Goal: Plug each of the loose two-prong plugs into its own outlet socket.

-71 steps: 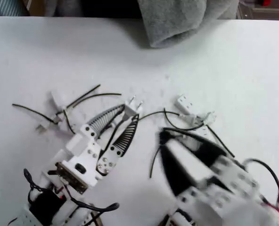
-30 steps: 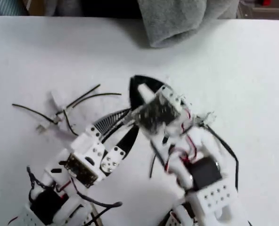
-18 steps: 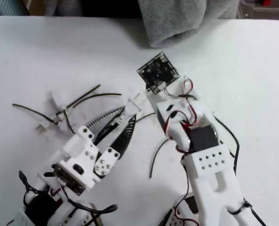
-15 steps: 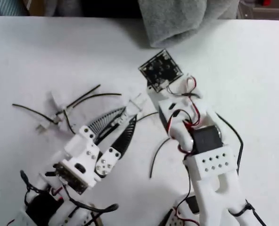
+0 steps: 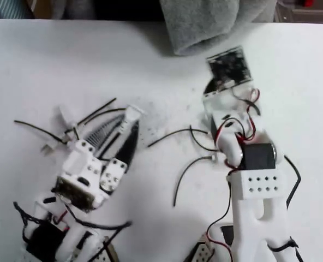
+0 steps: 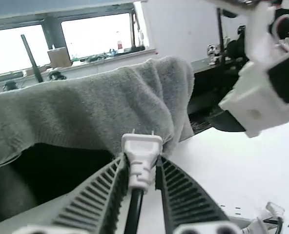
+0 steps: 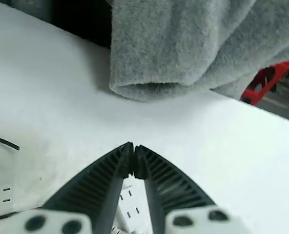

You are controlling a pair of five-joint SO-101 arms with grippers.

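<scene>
One white two-prong plug (image 6: pixel 141 155) sits pinched between the left gripper's (image 5: pixel 127 121) fingertips. Its prongs point out past them and its black cord runs back between the fingers. The right gripper (image 7: pixel 134 151), near the grey towel (image 7: pixel 183 44), has its fingertips touching. A white outlet socket (image 7: pixel 129 208) shows in the gap behind the tips, lying on the table (image 5: pixel 52 60) beyond the fingers.
</scene>
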